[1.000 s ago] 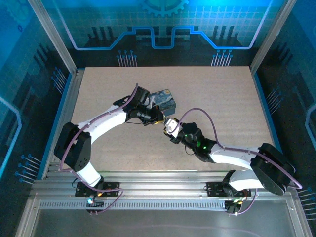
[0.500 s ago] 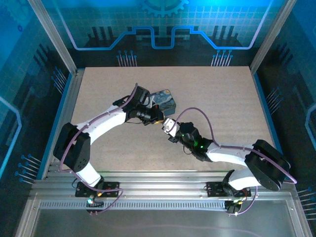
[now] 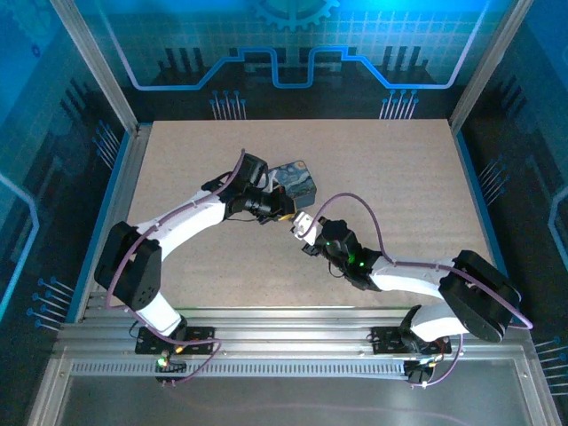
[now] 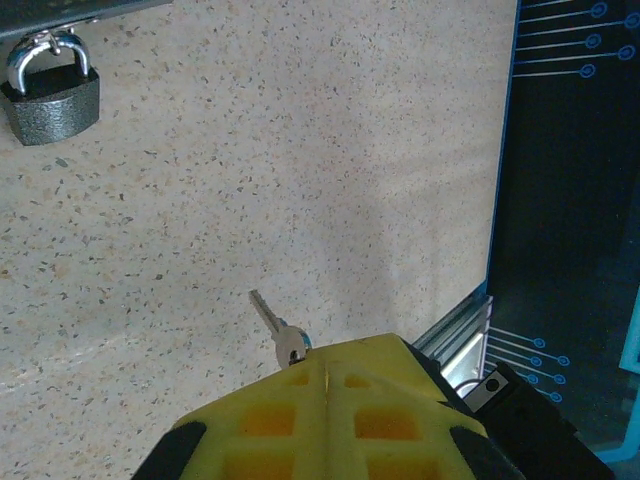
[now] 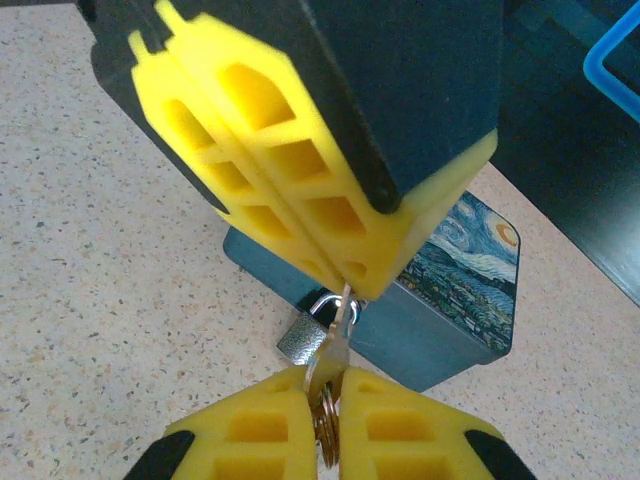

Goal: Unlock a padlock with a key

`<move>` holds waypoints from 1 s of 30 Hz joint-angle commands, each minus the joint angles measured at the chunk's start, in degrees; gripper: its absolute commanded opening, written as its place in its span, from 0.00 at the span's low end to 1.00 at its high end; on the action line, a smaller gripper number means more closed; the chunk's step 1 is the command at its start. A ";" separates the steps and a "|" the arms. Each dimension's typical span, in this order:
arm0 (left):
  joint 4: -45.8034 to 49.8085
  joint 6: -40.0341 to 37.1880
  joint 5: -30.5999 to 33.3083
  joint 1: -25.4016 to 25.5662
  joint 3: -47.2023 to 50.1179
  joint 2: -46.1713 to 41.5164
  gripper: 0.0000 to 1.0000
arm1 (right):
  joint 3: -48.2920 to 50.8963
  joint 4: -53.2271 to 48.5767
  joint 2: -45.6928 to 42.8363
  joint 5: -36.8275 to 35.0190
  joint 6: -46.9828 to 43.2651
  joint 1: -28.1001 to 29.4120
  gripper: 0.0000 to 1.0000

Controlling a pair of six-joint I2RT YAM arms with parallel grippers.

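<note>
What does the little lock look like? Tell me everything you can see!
The padlock is small, with a grey, rough-looking metal body and a shiny silver loop shackle. Both shackle legs sit down in the body, so it looks locked. It hangs by its shackle from the metal clasp on the side of the blue painted box. The key is apart from it.

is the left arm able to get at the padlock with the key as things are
Probably yes: bare table lies between the key in the left gripper and the padlock. But the right gripper also pinches the key, so it likely must let go first.
</note>
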State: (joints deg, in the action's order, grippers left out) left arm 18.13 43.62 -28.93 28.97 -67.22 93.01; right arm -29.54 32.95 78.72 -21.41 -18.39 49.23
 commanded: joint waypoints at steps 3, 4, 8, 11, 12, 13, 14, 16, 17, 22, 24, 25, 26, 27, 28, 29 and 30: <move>-0.06 1.41 -1.93 -0.17 1.56 -1.17 0.00 | -2.05 0.91 -2.29 -1.02 2.25 0.78 0.02; 0.10 1.43 -1.62 -0.15 1.51 -1.17 0.05 | -2.47 -0.39 -2.42 -0.15 2.77 0.78 0.01; 2.45 -0.89 -0.10 -0.54 0.49 -1.30 0.25 | -3.20 -5.15 -3.33 6.94 5.44 -0.11 0.00; 3.53 -3.38 0.87 -1.39 0.25 -2.11 0.40 | -3.55 -9.83 -4.34 17.41 9.58 -3.22 0.00; 3.66 -4.33 1.12 -1.77 0.29 -2.57 0.43 | -3.59 -11.03 -4.68 20.95 10.94 -4.63 0.00; 3.99 -5.32 1.46 -2.43 0.38 -3.04 0.46 | -3.61 -12.27 -4.96 24.81 12.52 -6.26 0.00; 4.15 -6.20 1.66 -3.26 0.54 -3.47 0.48 | -3.62 -13.30 -5.25 28.73 14.02 -7.83 0.00; 3.27 -7.26 1.05 -4.98 1.50 -4.18 0.50 | -3.81 -14.95 -5.63 35.78 16.21 -10.86 0.00; 1.97 -7.79 -0.12 -5.84 2.31 -4.53 0.50 | -4.21 -16.24 -5.69 39.19 17.15 -12.19 0.00; -5.20 -14.96 -9.11 -6.65 5.03 -6.41 0.50 | -6.95 -21.74 -3.76 55.30 20.94 -17.79 0.00; -6.25 -18.47 -11.03 -6.65 5.76 -6.70 0.50 | -8.25 -23.08 -2.42 60.68 22.43 -19.54 0.00; -6.48 -20.33 -12.23 -6.65 6.04 -6.53 0.51 | -9.02 -23.83 -1.65 62.79 22.98 -20.07 0.00; -6.29 -22.57 -13.15 -6.68 6.29 -6.24 0.53 | -9.81 -24.56 -0.92 64.84 23.58 -20.83 0.00; -6.10 -24.07 -14.16 -6.65 6.56 -5.85 0.54 | -10.36 -24.96 -0.25 66.31 24.14 -21.42 0.00; -6.21 -25.10 -14.96 -6.65 6.81 -5.51 0.55 | -11.14 -25.61 0.28 67.40 24.55 -21.86 0.00; -6.61 -25.50 -15.54 -6.75 7.24 -5.31 0.55 | -11.85 -26.48 0.95 68.34 24.59 -22.17 0.00; -7.40 -25.47 -16.11 -6.75 7.59 -5.07 0.55 | -12.40 -27.18 1.35 69.06 24.52 -22.26 0.00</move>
State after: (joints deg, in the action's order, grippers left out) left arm 13.08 23.88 -39.83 22.28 -61.17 87.96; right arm -39.44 9.78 78.65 39.07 3.95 27.88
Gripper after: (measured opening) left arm 0.552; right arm 0.042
